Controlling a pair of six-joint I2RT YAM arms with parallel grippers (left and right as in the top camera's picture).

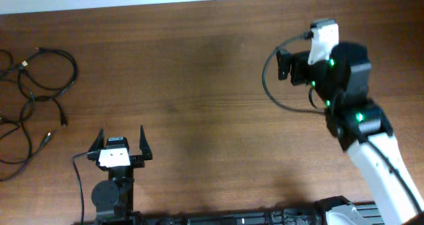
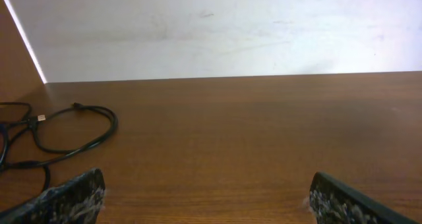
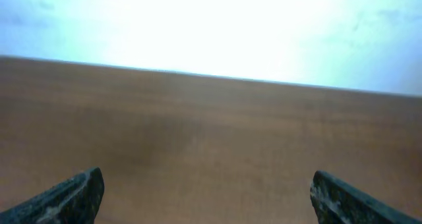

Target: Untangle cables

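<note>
I see the cables (image 1: 40,73) lying in loose black loops at the far left edge of the worktop (image 1: 199,86), one small plug showing pale. My left end effector (image 1: 121,135) sits near them, fingers spread and holding nothing. My right end effector (image 3: 208,184), well apart at the far right, is also spread wide and holds nothing.

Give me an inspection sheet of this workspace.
Surface: brown wooden table, no marks seen.
Job's things: black cables in loose overlapping loops at the table's left edge, not held.
Clutter: nothing seen.
Grippers: left gripper open, empty, short of the cables; right gripper open, empty, over bare wood.
Cables: arm wire loops beside the right arm.
Surroundings: pale wall behind the table.
</note>
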